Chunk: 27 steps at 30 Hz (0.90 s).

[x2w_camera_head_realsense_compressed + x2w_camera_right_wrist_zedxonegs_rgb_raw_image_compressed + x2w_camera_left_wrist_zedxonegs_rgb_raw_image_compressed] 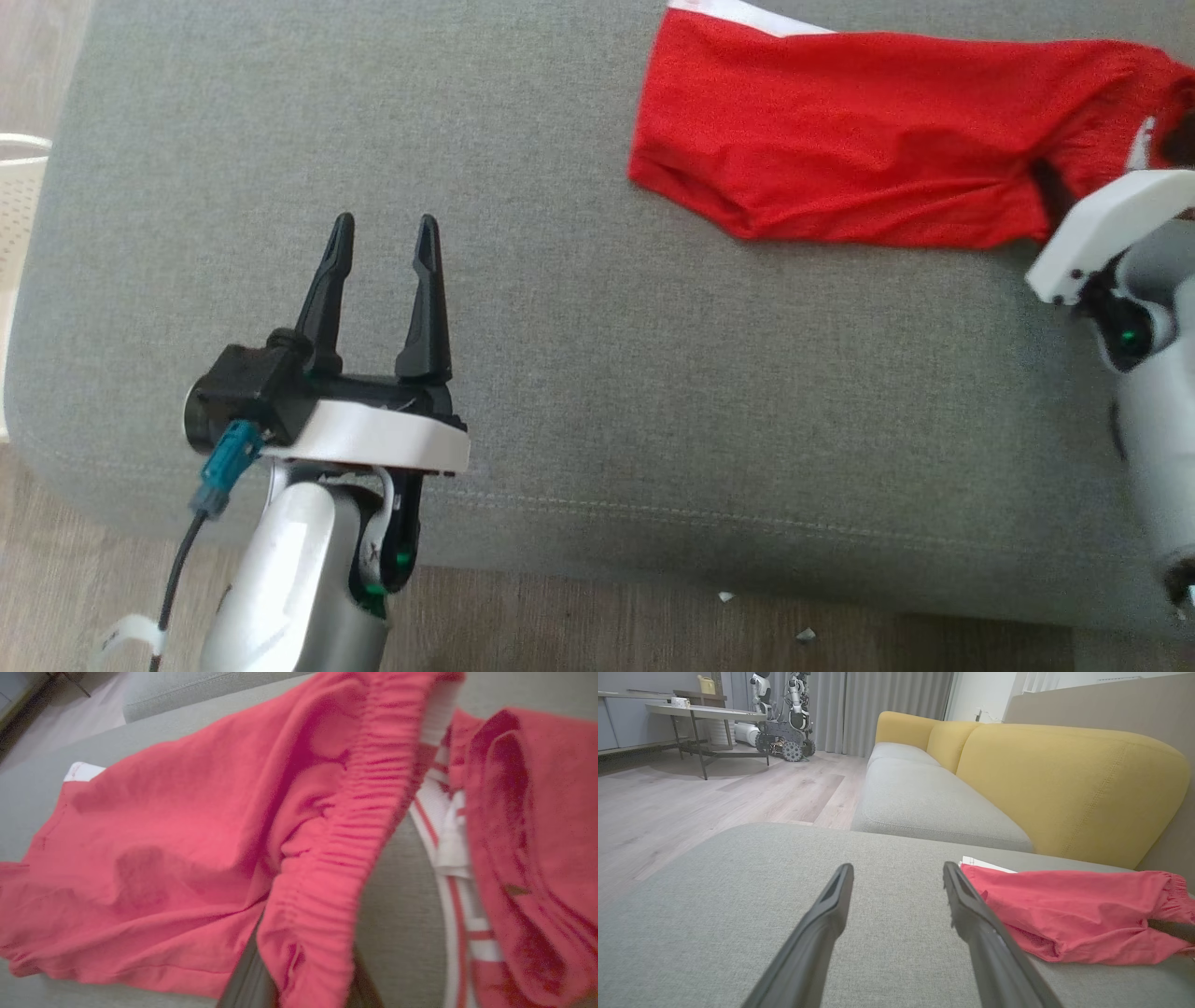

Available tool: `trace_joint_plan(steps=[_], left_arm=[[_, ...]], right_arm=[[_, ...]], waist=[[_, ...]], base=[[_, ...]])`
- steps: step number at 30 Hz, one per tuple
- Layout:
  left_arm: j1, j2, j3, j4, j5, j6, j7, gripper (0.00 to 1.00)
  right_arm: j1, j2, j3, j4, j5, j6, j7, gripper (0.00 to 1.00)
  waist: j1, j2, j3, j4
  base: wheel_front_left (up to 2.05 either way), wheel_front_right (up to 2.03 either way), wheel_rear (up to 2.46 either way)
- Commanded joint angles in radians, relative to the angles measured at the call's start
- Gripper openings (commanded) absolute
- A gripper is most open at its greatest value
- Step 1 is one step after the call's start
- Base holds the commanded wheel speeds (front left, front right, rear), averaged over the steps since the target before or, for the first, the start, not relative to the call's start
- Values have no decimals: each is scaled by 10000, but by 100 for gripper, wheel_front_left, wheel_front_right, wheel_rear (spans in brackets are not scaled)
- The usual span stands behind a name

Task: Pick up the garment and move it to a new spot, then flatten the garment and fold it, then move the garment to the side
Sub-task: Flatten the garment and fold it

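Observation:
The red garment point(840, 140), shorts with white trim and a gathered waistband, lies crumpled at the far right of the grey cushion point(597, 373). My right gripper point(1060, 201) reaches into its right end. In the right wrist view that gripper point(306, 975) is shut on the red waistband point(327, 858), and the cloth covers most of its dark fingers point(250, 975). My left gripper point(386, 229) hovers open over the cushion's near left part, well apart from the garment. From the left wrist, the left gripper point(897, 868) points past the garment point(1073, 910), which lies to its right.
The cushion's front edge point(653, 523) runs along the bottom, with wood floor point(560, 625) below it. A white basket point(19, 205) stands off the left side. Beyond lie a yellow sofa back point(1064, 788), a table point(705, 714) and another robot point(784, 718).

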Motion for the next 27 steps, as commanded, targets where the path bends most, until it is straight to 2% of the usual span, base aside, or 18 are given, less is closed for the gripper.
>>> trace_joint_plan(steps=[1, 8, 19, 27], left_arm=[[-235, 80, 282, -287, 36, -9, -49, 100], [-155, 80, 305, -234, 7, 6, -49, 100], [51, 80, 325, -210, -69, 2, -49, 100], [235, 79, 153, -283, -239, 74, -49, 100]], right_arm=[[-122, -238, 267, -360, -301, 63, -152, 0], [-624, -155, 562, -476, -590, 63, -104, 0], [-1512, 583, 1908, -986, -584, 63, 552, 0], [-1913, 1171, 2601, -752, -422, 63, 996, 0]], waist=[[-1, 0, -22, 19], [-1, 0, -237, 32], [-1, 0, -712, 231], [-1, 0, -698, 801]], base=[[0, 0, 0], [0, 0, 0], [0, 0, 0], [0, 0, 0]])
